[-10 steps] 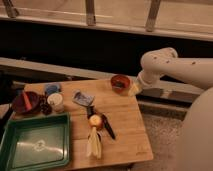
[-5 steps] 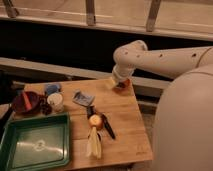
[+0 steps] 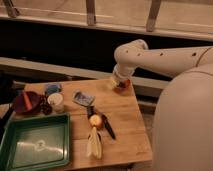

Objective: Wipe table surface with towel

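No item on the wooden table (image 3: 125, 135) clearly reads as a towel. A crumpled blue thing (image 3: 52, 88) at the far left and a flat blue-grey piece (image 3: 83, 98) near the middle could be cloth; I cannot tell. My white arm reaches in from the right and bends down at its elbow (image 3: 131, 52). My gripper (image 3: 120, 84) hangs over the table's far right corner, right at a small reddish bowl (image 3: 122, 89) that it partly hides. It is well apart from both bluish items.
A green tray (image 3: 35, 145) fills the near left. A dark red bowl (image 3: 26, 102) and a white cup (image 3: 56, 101) stand behind it. An orange fruit (image 3: 95, 121), a black marker (image 3: 107, 126) and a pale yellow item (image 3: 94, 144) lie mid-table. A dark ledge runs behind.
My arm has swung left from beside the table to over its far right corner. The gripper now covers part of the reddish bowl. Nothing on the table has moved.
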Controlling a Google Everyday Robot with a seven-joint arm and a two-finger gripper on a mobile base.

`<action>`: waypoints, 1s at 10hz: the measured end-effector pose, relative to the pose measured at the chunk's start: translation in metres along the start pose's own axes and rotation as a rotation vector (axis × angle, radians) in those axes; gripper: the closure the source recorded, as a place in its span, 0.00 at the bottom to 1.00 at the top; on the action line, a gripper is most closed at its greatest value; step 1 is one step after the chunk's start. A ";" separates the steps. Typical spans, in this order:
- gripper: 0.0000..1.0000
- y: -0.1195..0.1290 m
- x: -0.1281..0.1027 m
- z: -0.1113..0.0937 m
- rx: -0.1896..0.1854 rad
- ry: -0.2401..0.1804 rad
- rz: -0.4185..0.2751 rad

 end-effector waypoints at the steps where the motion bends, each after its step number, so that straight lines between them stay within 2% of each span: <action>1: 0.22 0.008 -0.003 0.004 -0.050 -0.006 -0.025; 3: 0.22 0.031 -0.019 0.011 -0.100 -0.024 -0.068; 5: 0.22 0.070 -0.051 0.022 -0.170 -0.054 -0.125; 7: 0.22 0.104 -0.076 0.030 -0.223 -0.097 -0.177; 8: 0.22 0.120 -0.086 0.036 -0.246 -0.117 -0.198; 10: 0.22 0.137 -0.091 0.054 -0.262 -0.118 -0.222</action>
